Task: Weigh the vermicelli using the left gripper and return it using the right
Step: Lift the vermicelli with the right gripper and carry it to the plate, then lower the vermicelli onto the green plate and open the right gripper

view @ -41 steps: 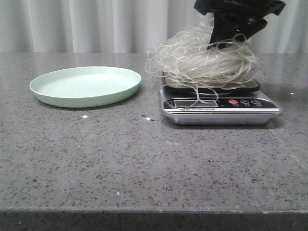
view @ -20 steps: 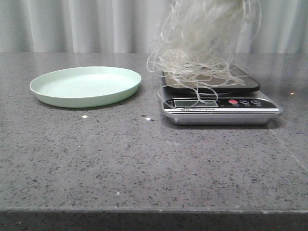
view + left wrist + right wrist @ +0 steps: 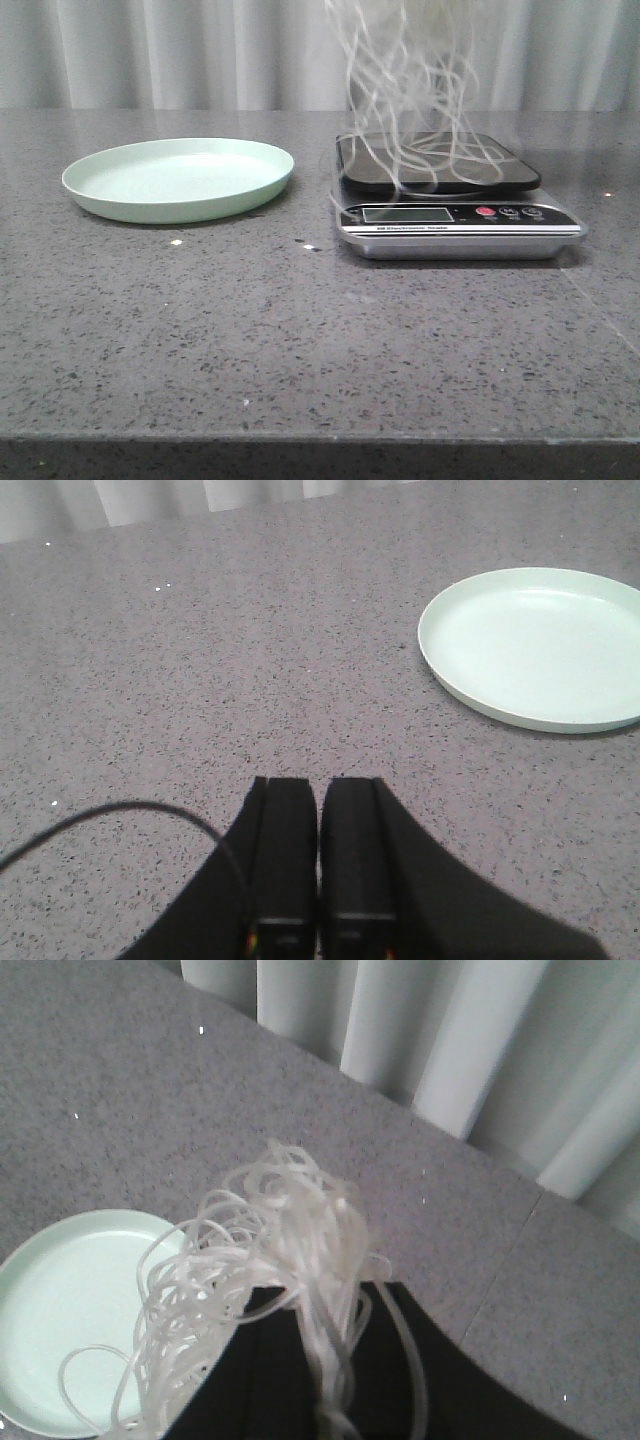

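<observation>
Right tool fingers (image 3: 300, 1380) clamp vermicelli (image 3: 270, 1270) — strands dangling.

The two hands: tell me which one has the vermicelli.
The right hand does: it is shut on the vermicelli, whose strands dangle over the scale. The left hand is shut and holds nothing.

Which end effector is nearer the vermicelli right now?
Right. The right end effector is shut on the vermicelli, holding it above the scale. The left end effector is shut and empty over bare table beside the plate.
</observation>
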Motion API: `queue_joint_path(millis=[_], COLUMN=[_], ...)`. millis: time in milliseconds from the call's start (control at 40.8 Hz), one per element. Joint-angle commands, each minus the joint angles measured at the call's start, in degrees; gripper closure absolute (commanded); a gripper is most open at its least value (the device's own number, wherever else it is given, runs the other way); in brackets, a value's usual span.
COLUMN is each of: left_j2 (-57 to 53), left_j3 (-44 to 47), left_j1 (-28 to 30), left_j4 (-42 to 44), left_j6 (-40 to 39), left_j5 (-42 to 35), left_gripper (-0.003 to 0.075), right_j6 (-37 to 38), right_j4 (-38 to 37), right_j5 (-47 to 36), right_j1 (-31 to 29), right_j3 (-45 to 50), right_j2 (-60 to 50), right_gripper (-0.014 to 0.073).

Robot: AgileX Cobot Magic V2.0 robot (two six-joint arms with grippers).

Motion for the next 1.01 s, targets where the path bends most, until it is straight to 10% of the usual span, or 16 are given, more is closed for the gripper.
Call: queue_joint_path(millis=[0,981], left_j2=[0.4,0.4], left_j3=[-1.5,-1.5], left_j1=[-0.5,-0.5], left_j4=[-0.2,-0.3], left_j6=[-0.7,-0.7], left_j5=[-4.5,-4.1], left_gripper=[0.0583,0.0583], right_j6=[-0.3,-5.2], right_j4=[3.8,7.6], right_j5=[-4.7,-11.7], right_j1=[0.6,14.3], right_j3=[-4.6,-5.6], right_j2=[-3.4,16.2], right_gripper=[0.0443,0.0443])
